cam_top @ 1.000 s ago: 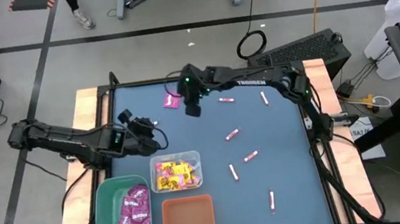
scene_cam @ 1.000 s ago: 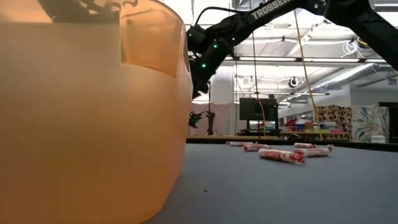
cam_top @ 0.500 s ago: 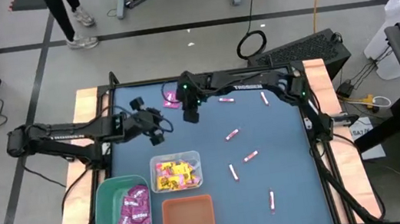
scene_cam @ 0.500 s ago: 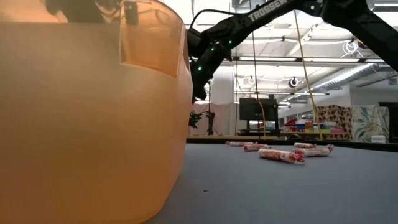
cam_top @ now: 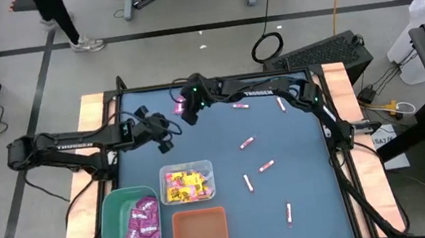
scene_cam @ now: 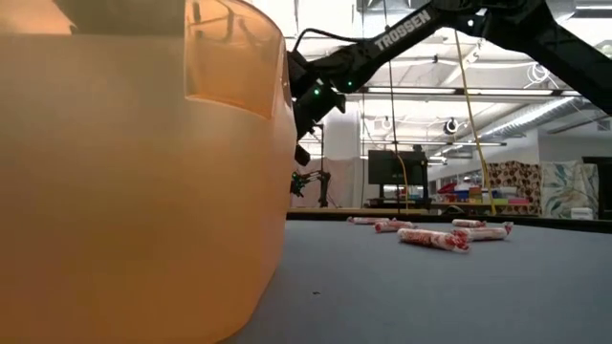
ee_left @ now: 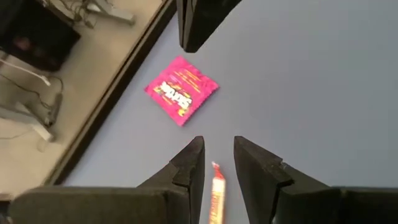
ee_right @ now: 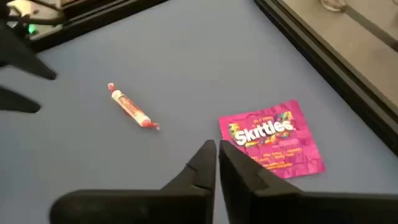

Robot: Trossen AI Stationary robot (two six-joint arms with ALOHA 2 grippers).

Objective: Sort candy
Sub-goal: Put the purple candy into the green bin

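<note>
A: Where are the grippers?

B: Right gripper [cam_top: 188, 111] is at the far edge of the table [cam_top: 306, 205], left of centre, jaws together and empty. The magenta packet [ee_right: 272, 138] lies flat just beside its tips. Left gripper [cam_top: 164, 144] is over the left part of the table, jaws a little apart, holding nothing; a pink-and-white stick [ee_left: 216, 190] lies on the table between the tips.

A: The rest of the candy?

B: Six more sticks [cam_top: 246, 142] lie scattered over the right half of the table. The green bin [cam_top: 114, 230] at the near left corner holds magenta packets, the clear bin [cam_top: 164, 173] beside it holds yellow packets with some pink among them. The orange bin [cam_top: 200, 229] is at the near edge.
</note>
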